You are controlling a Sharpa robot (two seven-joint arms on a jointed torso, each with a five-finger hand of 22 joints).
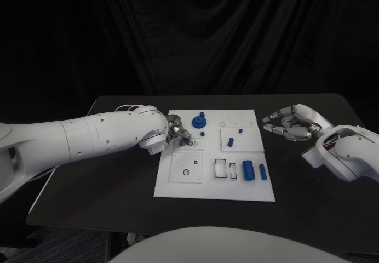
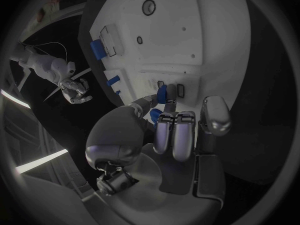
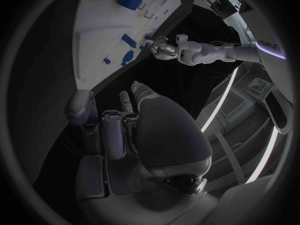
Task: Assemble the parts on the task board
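Assembly is partly done: left hand pinches a small blue plastic part at the white plastic task board; loose blue cylinders remain; right hand curled, holding nothing.

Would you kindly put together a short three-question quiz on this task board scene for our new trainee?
1. True or false: the right hand rests on the task board.
2. Which hand holds a small blue part over the board? A) left hand B) right hand C) neither
3. Fill in: the two blue cylinders lie on the board's ____ side, nearer the robot's right arm.

Key: 1 false, it hangs off the board beside it; 2 A; 3 right.
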